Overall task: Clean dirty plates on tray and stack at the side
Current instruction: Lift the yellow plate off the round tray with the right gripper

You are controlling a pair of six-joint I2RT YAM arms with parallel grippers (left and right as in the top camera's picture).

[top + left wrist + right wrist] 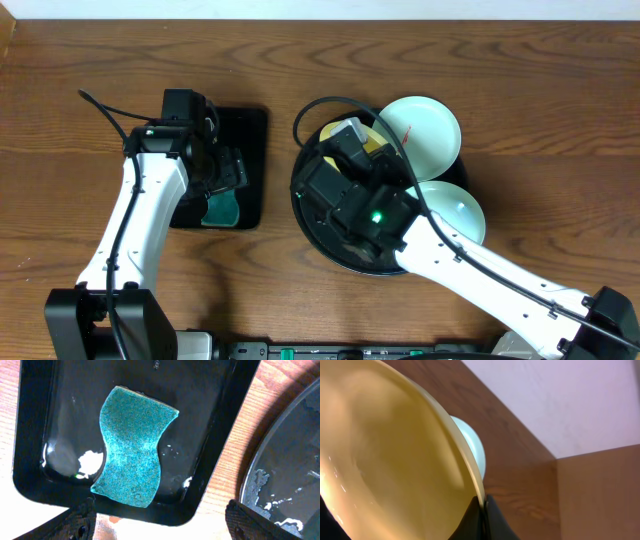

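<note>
Left gripper [163, 522]: jaws wide apart, teal wavy sponge [132, 445] just ahead, long axis pointing away
Right gripper [483, 509]: clamped on pale yellow round plastic plate [395, 460] rim

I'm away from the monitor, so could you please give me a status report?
Left pincer open over sponge. Right pincer shut on yellow plate rim. No obstruction seen.
</note>
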